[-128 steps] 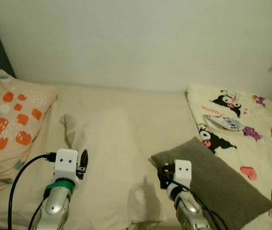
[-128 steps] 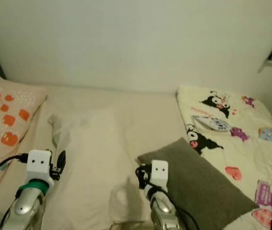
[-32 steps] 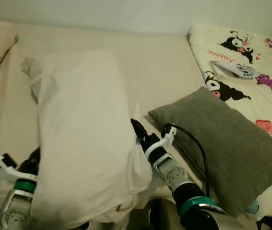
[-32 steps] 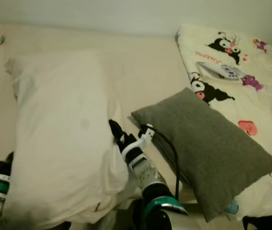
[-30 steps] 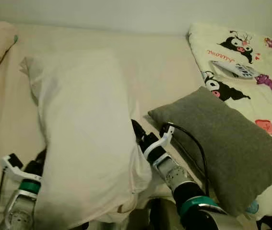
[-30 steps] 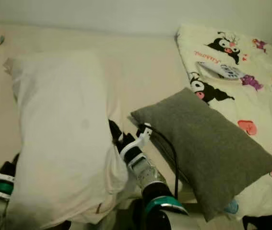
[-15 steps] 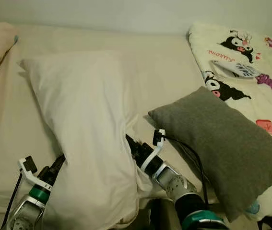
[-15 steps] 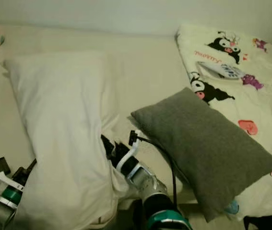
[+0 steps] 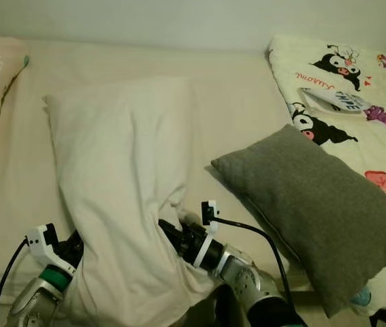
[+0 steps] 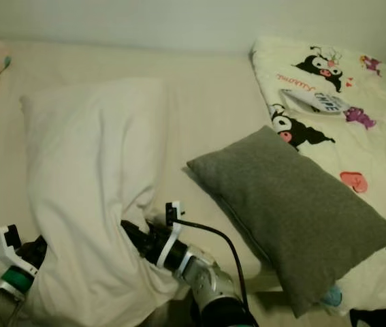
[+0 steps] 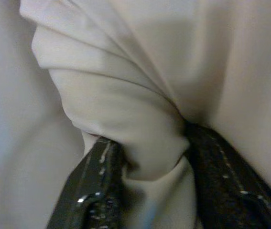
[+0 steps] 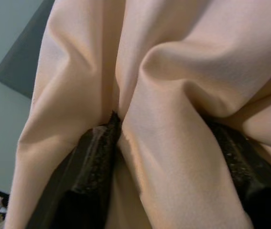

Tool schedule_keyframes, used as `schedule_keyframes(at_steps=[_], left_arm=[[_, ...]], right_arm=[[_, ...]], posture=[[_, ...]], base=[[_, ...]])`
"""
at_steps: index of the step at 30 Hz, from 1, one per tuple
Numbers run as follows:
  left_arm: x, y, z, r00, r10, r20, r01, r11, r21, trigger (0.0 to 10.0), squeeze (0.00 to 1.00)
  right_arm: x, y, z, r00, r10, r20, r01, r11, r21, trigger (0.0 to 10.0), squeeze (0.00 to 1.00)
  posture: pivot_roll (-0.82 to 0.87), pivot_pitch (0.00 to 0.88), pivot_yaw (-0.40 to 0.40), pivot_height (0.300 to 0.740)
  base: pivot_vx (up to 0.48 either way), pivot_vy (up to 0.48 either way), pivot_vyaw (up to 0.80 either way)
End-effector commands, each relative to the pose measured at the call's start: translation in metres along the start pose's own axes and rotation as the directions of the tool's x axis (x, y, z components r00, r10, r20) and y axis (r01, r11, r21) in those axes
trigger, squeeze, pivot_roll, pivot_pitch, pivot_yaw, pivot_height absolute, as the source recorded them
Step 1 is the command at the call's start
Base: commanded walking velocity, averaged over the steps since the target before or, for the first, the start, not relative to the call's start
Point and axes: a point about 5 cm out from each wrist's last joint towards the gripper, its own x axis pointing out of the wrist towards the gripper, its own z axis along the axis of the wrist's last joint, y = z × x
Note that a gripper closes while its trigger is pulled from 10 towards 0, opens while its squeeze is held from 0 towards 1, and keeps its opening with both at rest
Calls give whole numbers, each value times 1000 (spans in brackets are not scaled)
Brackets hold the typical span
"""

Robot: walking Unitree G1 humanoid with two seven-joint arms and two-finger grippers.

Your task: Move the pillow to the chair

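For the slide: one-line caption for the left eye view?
Both grippers, left and right, pinch the near end of the white pillow on the bed, beside a grey pillow.

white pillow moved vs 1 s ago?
Yes. The white pillow has slid slightly toward the robot, both pincers pinching it.

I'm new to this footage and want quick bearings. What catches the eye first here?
The big white pillow in the middle of the bed, bunched at its near end where the left gripper and the right gripper each pinch a fold of it. To its right lies a grey pillow, partly on a cartoon-print blanket.
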Motion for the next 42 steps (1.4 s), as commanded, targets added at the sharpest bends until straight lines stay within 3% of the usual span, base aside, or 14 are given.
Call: schedule_keyframes(at_steps=[1, 6, 15, 18, 25, 30, 32, 36, 42], left_arm=[[8, -20, -14, 995, -91, -51, 91, 996, -7, 0, 0], [13, -41, -14, 985, -172, -13, 172, 985, -23, 0, 0], [18, -54, -19, 982, -191, 6, 191, 982, -13, 0, 0], [23, -65, -23, 978, -210, -12, 210, 978, 14, 0, 0], [24, -73, -26, 982, -186, -41, 189, 979, 78, 0, 0], [28, -75, -17, 989, -142, -39, 146, 976, 164, 0, 0], [39, -80, -4, 992, -129, -5, 127, 968, 217, 0, 0], [45, -85, 2, 992, -129, 16, 122, 965, 231, 0, 0], [58, -94, 9, 989, -145, 21, 135, 957, 256, 0, 0]], right_arm=[[8, 12, -32, 986, 101, -129, -91, 992, 82, 0, 0], [8, 14, -33, 988, 93, -127, -85, 994, 63, 0, 0], [13, 18, -28, 993, 82, -85, -78, 996, 50, 0, 0], [18, 19, -19, 996, 70, -50, -68, 997, 23, 0, 0], [21, 20, -5, 999, 38, 20, -38, 999, 6, 0, 0], [15, 17, 10, 994, -23, 104, 21, 1000, 14, 0, 0], [5, 12, 20, 980, -102, 171, 96, 994, 46, 0, 0], [0, 10, 25, 968, -143, 206, 131, 989, 71, 0, 0], [-14, 0, 23, 943, -248, 220, 248, 968, 28, 0, 0]], posture=[[96, 163, -24, 584], [103, 139, -21, 584], [104, 122, -26, 584], [112, 109, -36, 584], [119, 74, -41, 584], [135, 15, -44, 584], [126, 0, -30, 584], [125, 0, -25, 584], [97, 0, 34, 584]], base=[[0, 0, 0], [0, 0, 0], [0, 0, 0], [0, 0, 0], [0, 0, 0], [0, 0, 0], [0, 0, 0], [0, 0, 0], [0, 0, 0]])
